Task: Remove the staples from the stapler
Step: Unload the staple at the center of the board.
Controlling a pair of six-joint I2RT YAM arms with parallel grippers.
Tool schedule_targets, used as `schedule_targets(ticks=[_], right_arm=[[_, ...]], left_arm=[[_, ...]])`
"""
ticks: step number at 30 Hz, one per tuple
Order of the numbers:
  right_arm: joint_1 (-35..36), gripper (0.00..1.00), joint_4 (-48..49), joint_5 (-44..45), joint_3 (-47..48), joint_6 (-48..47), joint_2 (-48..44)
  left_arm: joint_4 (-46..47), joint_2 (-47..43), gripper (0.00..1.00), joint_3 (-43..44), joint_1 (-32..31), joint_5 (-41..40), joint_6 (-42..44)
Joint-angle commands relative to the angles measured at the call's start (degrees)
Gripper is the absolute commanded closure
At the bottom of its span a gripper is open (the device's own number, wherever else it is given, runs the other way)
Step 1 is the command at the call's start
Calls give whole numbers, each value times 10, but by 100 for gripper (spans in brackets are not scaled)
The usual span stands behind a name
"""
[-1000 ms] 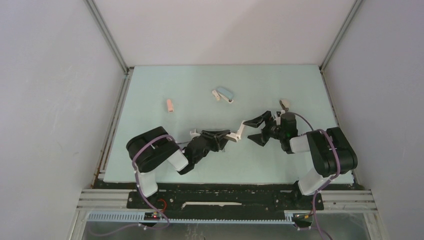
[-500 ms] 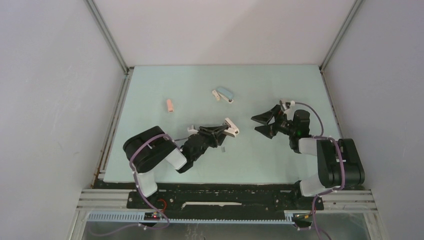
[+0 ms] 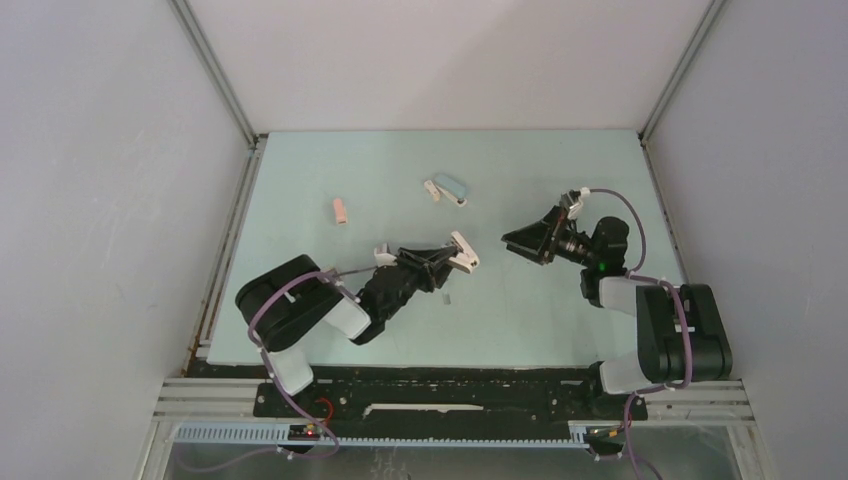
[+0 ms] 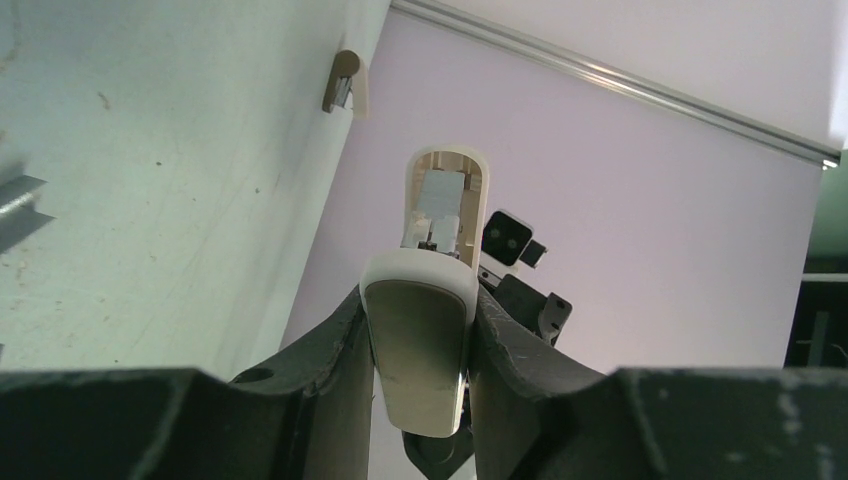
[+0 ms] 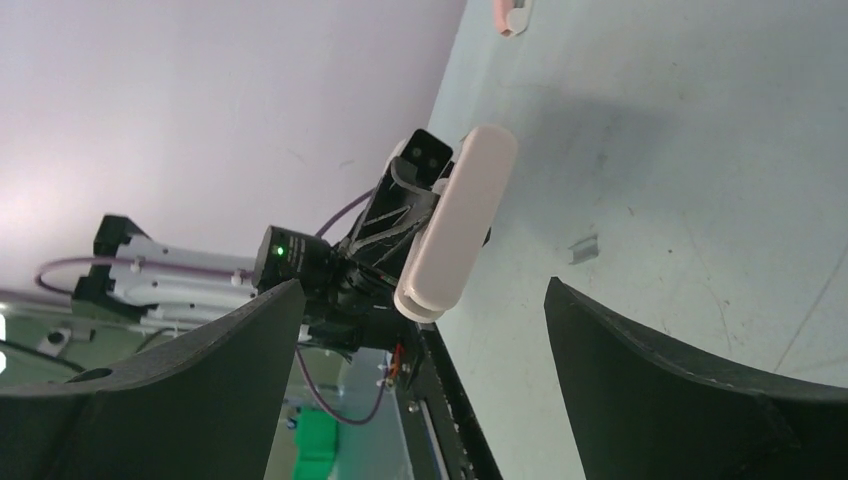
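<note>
On the table (image 3: pixel 300 170) a pink stapler (image 3: pixel 341 210) lies at 10 o'clock from the left gripper (image 3: pixel 447 262), and a blue stapler (image 3: pixel 449 186) lies at 12 o'clock with a small white piece (image 3: pixel 432 190) just beside it. The left wrist view shows a beige stapler (image 4: pixel 343 82) lying where the table meets the wall (image 4: pixel 620 200). The staples (image 3: pixel 447 298) are a short grey strip flat on the table, near the left gripper at its 6 o'clock, also seen in the right wrist view (image 5: pixel 583 248). Nothing lies between the two grippers. The left gripper's fingers (image 4: pixel 320 350) are partly closed and clamp the white stapler (image 3: pixel 462 252) by its sides. The stapler sticks out past the fingertips with its two halves slightly parted, so the metal channel shows in the left wrist view (image 4: pixel 440 200). The right gripper (image 3: pixel 527 245) is spread wide. Its fingers (image 5: pixel 220 390) hold and touch nothing, and it stands apart from the stapler at the stapler's 3 o'clock. The left arm lies low and reaches from its base toward 2 o'clock. The right arm rises from its base toward 11 o'clock, and its gripper points toward 9 o'clock, facing the stapler.
</note>
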Motion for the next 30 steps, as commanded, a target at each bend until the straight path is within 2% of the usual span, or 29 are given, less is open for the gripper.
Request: schedule_targets(ticks=[1, 6, 9, 11, 14, 16, 17, 21, 25, 28, 30], right_arm=[[-3, 1, 76, -61, 26, -39, -11], [-3, 0, 63, -99, 46, -97, -27], [1, 0, -31, -110, 67, -184, -56], [9, 0, -174, -104, 96, -307, -92], [44, 0, -465, -28, 163, -619, -165], [79, 0, -572, 33, 180, -814, -202], [87, 0, -598, 46, 181, -875, -216], [105, 0, -667, 33, 179, -1089, -241], [184, 0, -713, 102, 175, -1249, -249], [250, 0, -676, 189, 148, -1331, -252], [287, 0, -632, 241, 130, -1355, -253]], left_arm=[[10, -47, 100, -5, 6, 19, 53], [-19, -84, 100, -26, 14, 37, 118], [-44, -109, 100, -34, 24, 58, 163], [-65, -126, 100, -34, 31, 80, 198], [-98, -156, 100, -43, 42, 107, 270], [-111, -184, 100, -58, 52, 125, 317], [-119, -198, 100, -64, 59, 137, 340], [-190, -253, 100, -58, 87, 213, 420], [-239, -285, 100, -36, 107, 301, 489], [-276, -294, 100, -16, 125, 363, 510], [-293, -295, 100, -13, 138, 388, 491]])
